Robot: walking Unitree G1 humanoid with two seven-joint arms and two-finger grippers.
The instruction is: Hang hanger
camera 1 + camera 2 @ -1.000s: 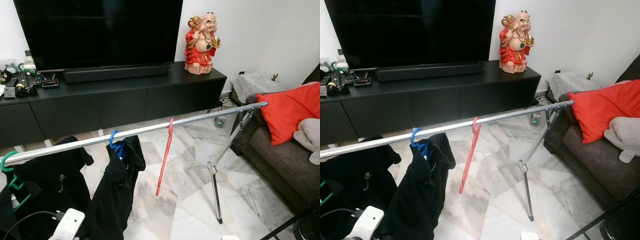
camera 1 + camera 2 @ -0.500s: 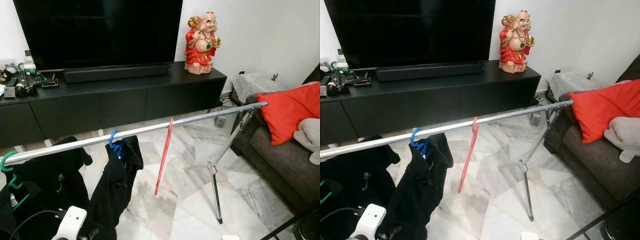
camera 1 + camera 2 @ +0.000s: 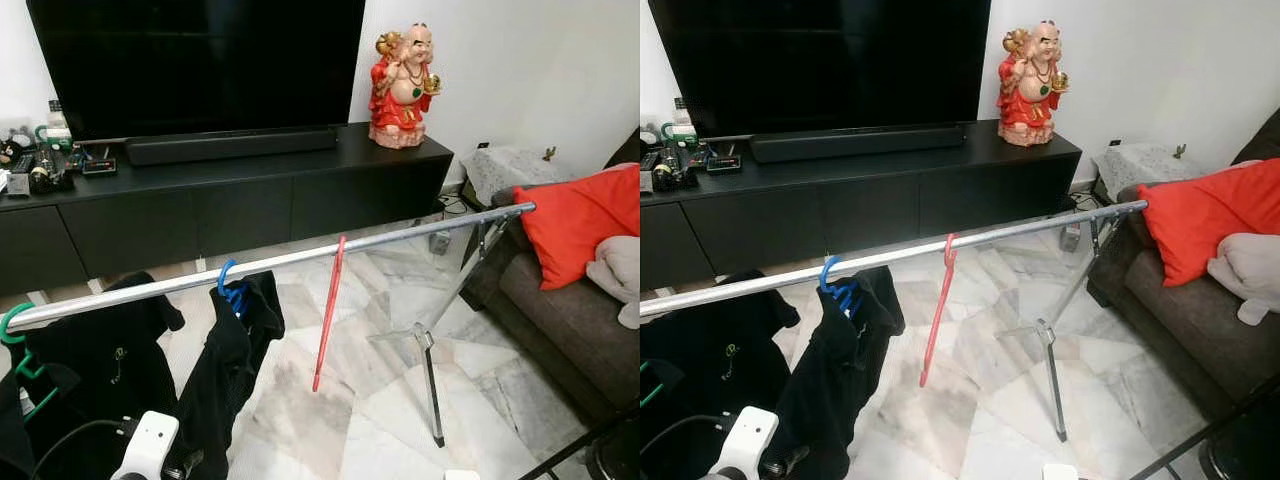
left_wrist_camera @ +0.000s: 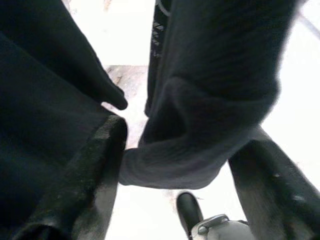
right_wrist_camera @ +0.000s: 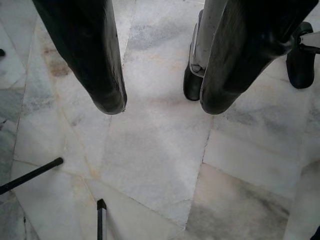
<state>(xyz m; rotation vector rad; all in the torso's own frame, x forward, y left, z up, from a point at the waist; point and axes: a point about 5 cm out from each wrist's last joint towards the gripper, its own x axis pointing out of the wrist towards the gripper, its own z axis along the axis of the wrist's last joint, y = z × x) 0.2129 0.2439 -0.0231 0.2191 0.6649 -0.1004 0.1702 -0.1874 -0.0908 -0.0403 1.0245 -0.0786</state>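
Note:
A thin red hanger (image 3: 329, 314) hangs bare on the silver rail (image 3: 400, 238), about midway along it. To its left a blue hanger (image 3: 231, 291) carries a black garment (image 3: 225, 375), and a green hanger (image 3: 14, 330) with another black garment sits at the rail's far left. My left wrist (image 3: 146, 450) shows low beside the black garment. In the left wrist view my left gripper (image 4: 175, 170) is open, with the garment's hem (image 4: 210, 100) hanging between its fingers (image 4: 95, 170). My right gripper (image 5: 162, 102) is open over the marble floor, holding nothing.
The rack's leg (image 3: 431, 390) stands on the marble floor to the right. Behind the rail are a black TV console (image 3: 250, 200) and a red figurine (image 3: 405, 85). A dark sofa (image 3: 560, 320) with a red cushion (image 3: 580, 220) lines the right side.
The red hanger sways slightly on the rail. My left wrist has moved a little right beside the black garment, which has shifted a bit.

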